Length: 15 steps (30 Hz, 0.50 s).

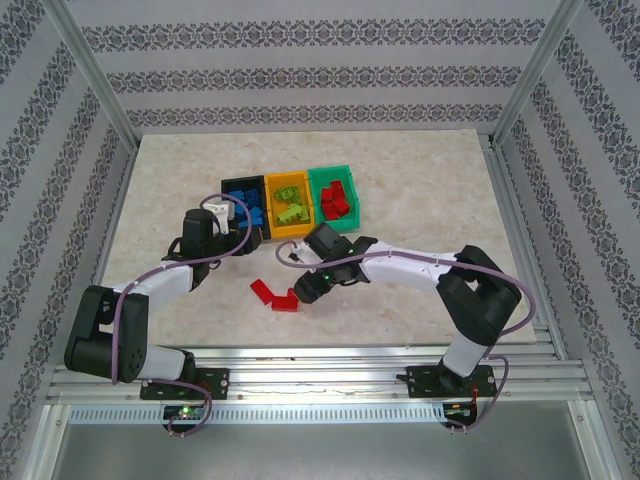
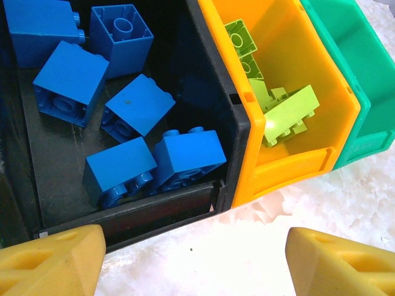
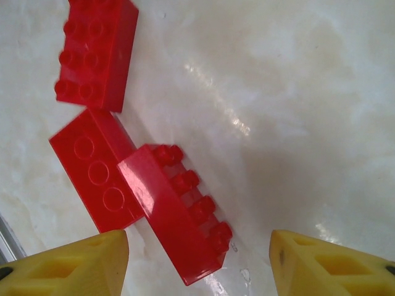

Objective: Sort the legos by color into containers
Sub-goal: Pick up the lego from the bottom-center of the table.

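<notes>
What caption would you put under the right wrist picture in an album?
Open right gripper hovers over three red legos lying on the pale table.

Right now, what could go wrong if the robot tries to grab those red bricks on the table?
1. The three red bricks lie touching, so the open right gripper may pinch two or knock one away.
2. The nearest brick lies on its side, leaning against its neighbour; it could twist or slip out of the grip.
</notes>
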{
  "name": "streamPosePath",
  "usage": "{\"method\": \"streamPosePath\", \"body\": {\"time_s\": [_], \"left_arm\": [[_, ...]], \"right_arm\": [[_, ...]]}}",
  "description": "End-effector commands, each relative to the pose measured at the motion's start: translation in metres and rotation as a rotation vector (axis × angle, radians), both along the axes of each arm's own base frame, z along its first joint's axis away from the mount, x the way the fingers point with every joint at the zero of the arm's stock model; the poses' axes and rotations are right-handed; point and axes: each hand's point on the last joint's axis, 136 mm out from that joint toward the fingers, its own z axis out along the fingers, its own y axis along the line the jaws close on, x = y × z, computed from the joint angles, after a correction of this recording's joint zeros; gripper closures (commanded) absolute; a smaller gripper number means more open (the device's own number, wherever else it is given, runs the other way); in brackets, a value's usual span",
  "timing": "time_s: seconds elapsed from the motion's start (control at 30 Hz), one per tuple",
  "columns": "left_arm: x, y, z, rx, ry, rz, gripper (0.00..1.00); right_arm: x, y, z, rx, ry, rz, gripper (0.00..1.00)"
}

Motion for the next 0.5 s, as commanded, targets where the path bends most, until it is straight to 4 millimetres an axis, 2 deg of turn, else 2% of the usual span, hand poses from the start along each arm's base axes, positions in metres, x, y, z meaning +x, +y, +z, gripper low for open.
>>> {"method": "streamPosePath", "body": {"time_s": [0.0,0.47], "left_arm": [[0.005,0.002,0.006,-0.018,-0.034,0.006,0.23],[0.005,0.001,0.003,-0.026,-0.027,0.004,0.23]], "right_arm": [[-0.006,0.002,0.0,-0.044,-0.02,0.077,0.38],[-0.009,0.01,-0.013,-0.075,-0.018,0.1,0.39]]}}
